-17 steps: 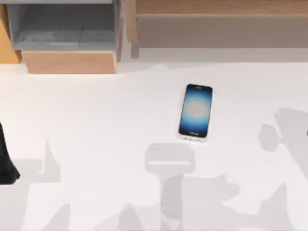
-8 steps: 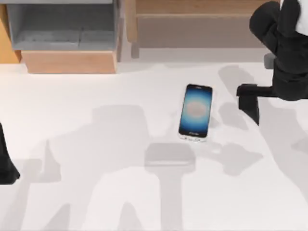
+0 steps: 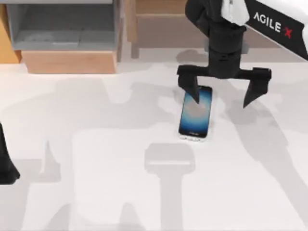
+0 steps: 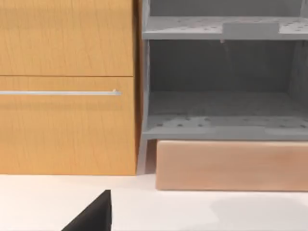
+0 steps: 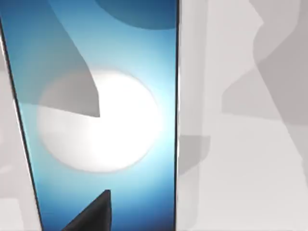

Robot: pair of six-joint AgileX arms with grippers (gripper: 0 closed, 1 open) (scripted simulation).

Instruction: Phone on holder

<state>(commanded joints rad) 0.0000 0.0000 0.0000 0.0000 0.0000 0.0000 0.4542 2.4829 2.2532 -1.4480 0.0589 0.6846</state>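
Our right gripper [image 3: 222,91] hangs over the far part of the table [image 3: 96,144], right of centre in the top view, with its 2 black fingers [image 3: 190,83] spread wide apart and nothing held between them. The finger nearer the table's left overlaps the far end of the phone [image 3: 195,115] in that view, and the other finger stands well to the right of it over bare table. Whether that near finger touches the phone we cannot tell. The arm behind it comes in from the far right corner, its white casing [image 3: 274,21] lettered AGILE X.

The phone lies flat, screen up, near the middle of the table, its long side running from far to near and its pale bottom edge toward the near side. In the right wrist view its glowing blue screen [image 5: 96,110] with a pale round centre sits close below the camera, grey shadows falling across it and across the white tabletop [image 5: 240,144] beside it.

Our left arm [image 3: 6,161] is parked at the table's left edge. Its wrist view looks at a wooden cabinet front [image 4: 67,86] with a thin metal handle [image 4: 60,93], and beside that a grey shelf unit [image 4: 221,86] resting on a pale wooden block [image 4: 231,166]. The same grey unit [image 3: 62,26] stands at the far left of the table in the top view.
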